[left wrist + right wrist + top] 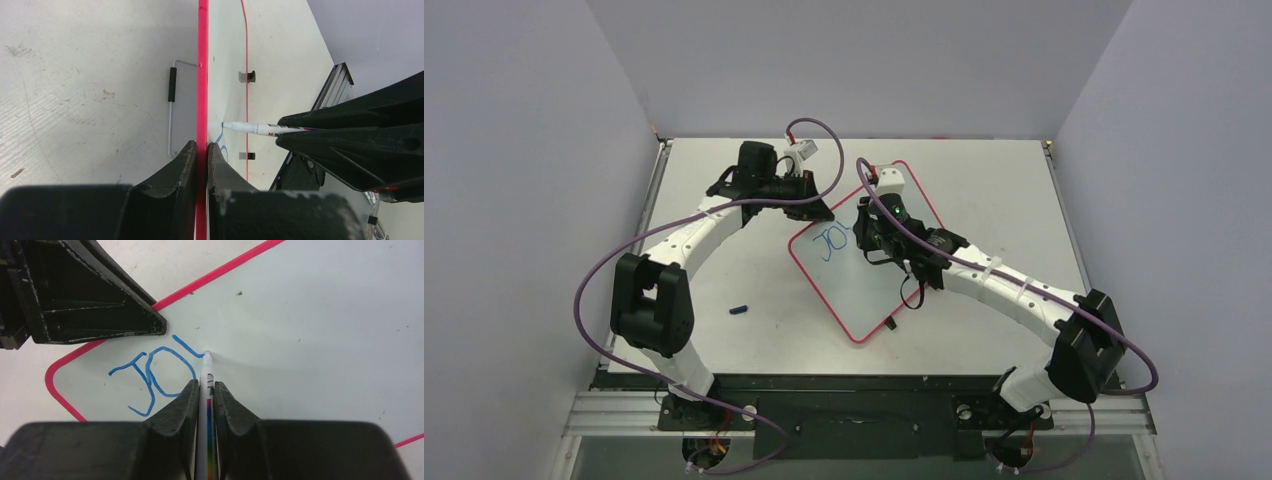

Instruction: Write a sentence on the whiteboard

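Note:
The whiteboard (879, 285), white with a thin red-pink frame, lies at an angle mid-table. Blue letters (829, 242) stand near its upper left corner. My left gripper (822, 212) is shut on the board's frame edge (202, 100), one finger on each side. My right gripper (869, 232) is shut on a white marker (206, 390) with a rainbow stripe. The marker's tip (207, 354) touches the board at the end of a blue stroke, right of the letters (150, 377). The marker (247, 128) also shows in the left wrist view, touching the board's white surface (227, 60).
A small blue marker cap (740, 309) lies on the table left of the board. The board's wire stand (172, 95) lies under its edge. Black feet (248, 76) sit on the lower right frame. Walls close in the table on three sides.

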